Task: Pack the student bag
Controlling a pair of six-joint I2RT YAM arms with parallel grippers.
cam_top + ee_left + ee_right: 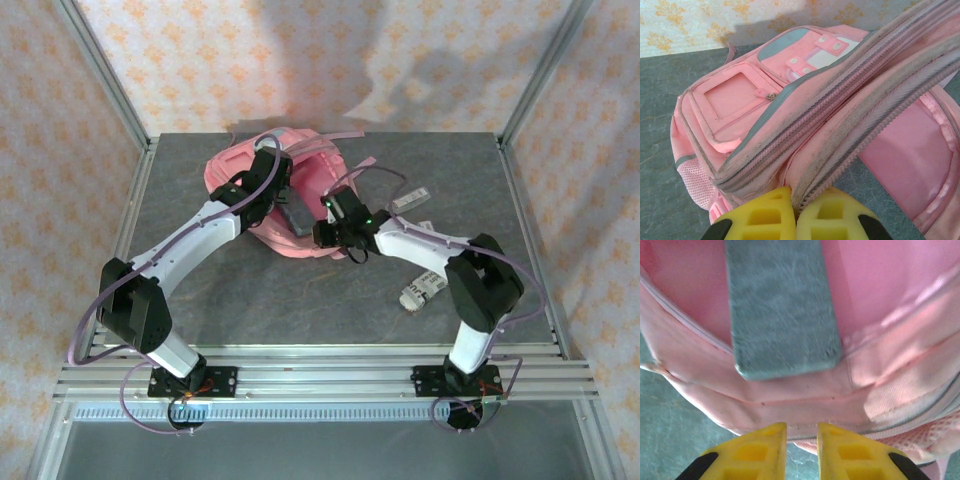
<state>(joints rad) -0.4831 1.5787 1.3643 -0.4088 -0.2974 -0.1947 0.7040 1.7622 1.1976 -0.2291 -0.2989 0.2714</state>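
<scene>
Grey table (300,300), floral walls (300,60) all round, and the pink bag (318,178) sits toward the far side, about centre. On my feed the left gripper (794,199) is pinched tight on the bag's zipped edge, fabric squeezed between the yellow fingers. Right gripper (801,432) sits just at the bag's near rim, jaws almost together with a thin gap and nothing in them. Grey slab (780,310) lies half inside the bag's mouth, just past those tips

Flat grey slab (782,310) on student bag (890,365), end effector (801,432) slightly parted
</scene>
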